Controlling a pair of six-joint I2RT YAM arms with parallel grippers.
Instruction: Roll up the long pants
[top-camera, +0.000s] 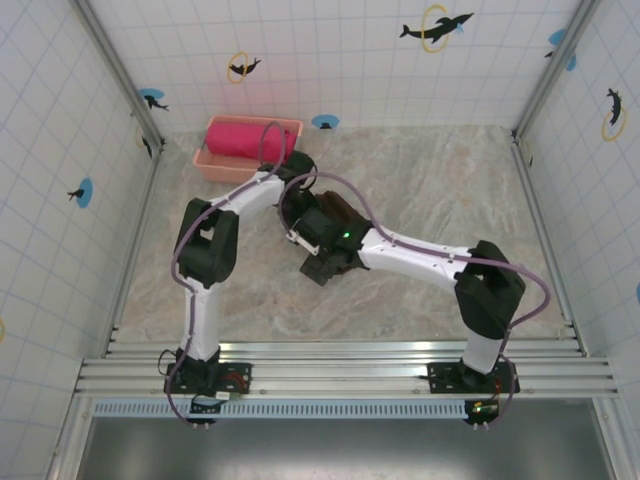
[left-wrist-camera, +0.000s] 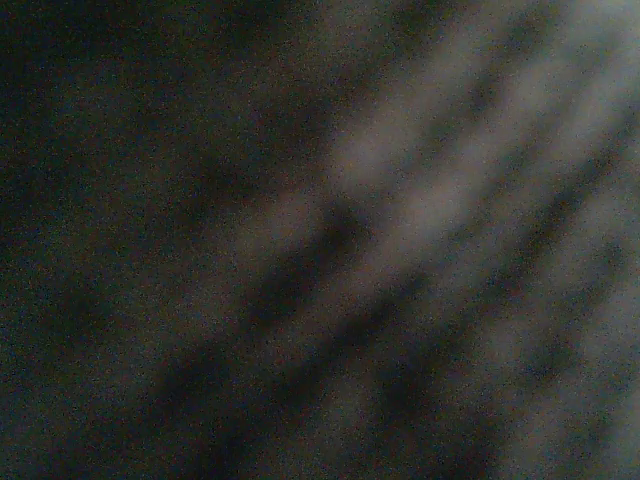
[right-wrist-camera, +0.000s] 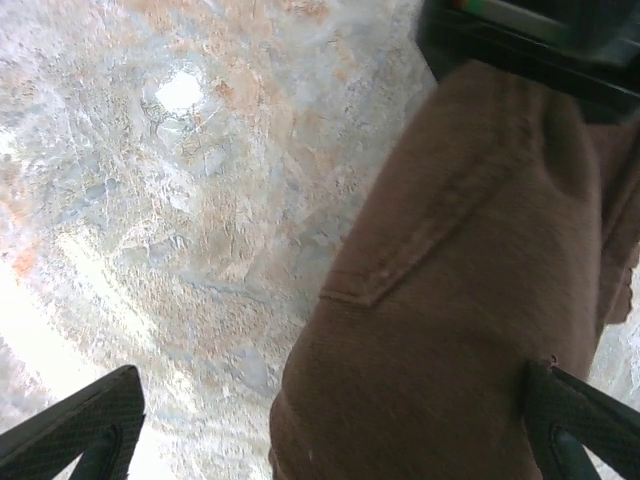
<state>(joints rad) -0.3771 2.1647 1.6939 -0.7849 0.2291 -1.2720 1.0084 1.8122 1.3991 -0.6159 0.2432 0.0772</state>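
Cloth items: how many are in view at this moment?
2. A pink roll lies in the basket at the far left of the table. The brown pants lie mid-table. Another could be hidden beneath the pants.
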